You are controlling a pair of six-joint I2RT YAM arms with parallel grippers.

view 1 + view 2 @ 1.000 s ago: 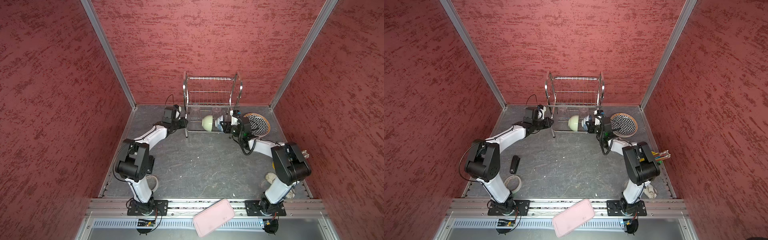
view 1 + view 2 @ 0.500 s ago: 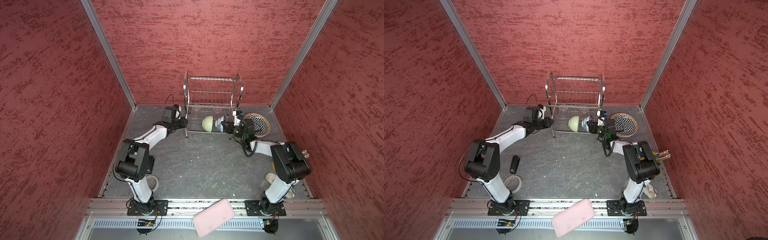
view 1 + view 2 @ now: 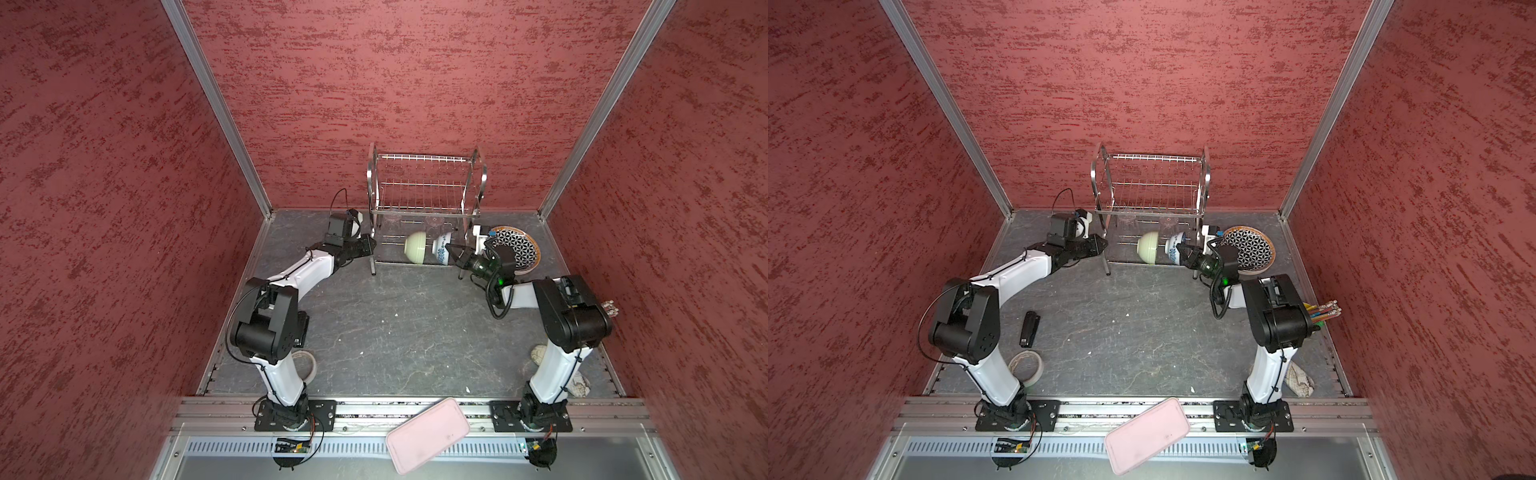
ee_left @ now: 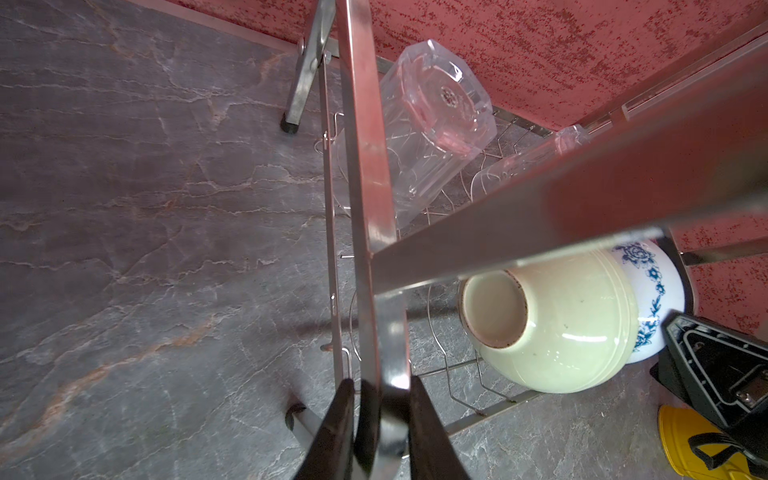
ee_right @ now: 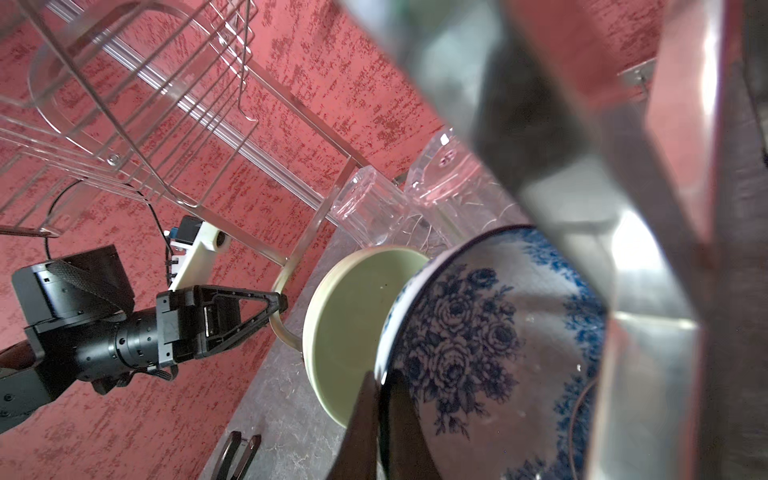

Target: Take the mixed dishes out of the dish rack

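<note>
The dish rack (image 3: 426,183) (image 3: 1152,183) stands against the back wall. On its lower tier, a pale green bowl (image 3: 417,248) (image 4: 573,328) and a blue-floral white bowl (image 3: 441,249) (image 5: 478,353) stand on edge side by side. Two clear cups (image 4: 432,120) (image 5: 449,178) sit upside down behind them. My left gripper (image 3: 371,245) (image 4: 382,399) is part open around the rack's left side frame. My right gripper (image 3: 451,249) (image 5: 384,390) is shut on the floral bowl's rim. A black-and-white plate (image 3: 517,247) (image 3: 1250,247) lies on the table right of the rack.
A pink tray (image 3: 428,434) rests across the front rail. A black stapler (image 3: 1030,328) and a tape roll (image 3: 1025,365) lie near the left arm's base. A yellow cup of sticks (image 3: 1323,311) and a crumpled cloth (image 3: 1298,380) sit by the right arm.
My right gripper has closed on the floral bowl's rim. The left arm and the rack have not moved.
</note>
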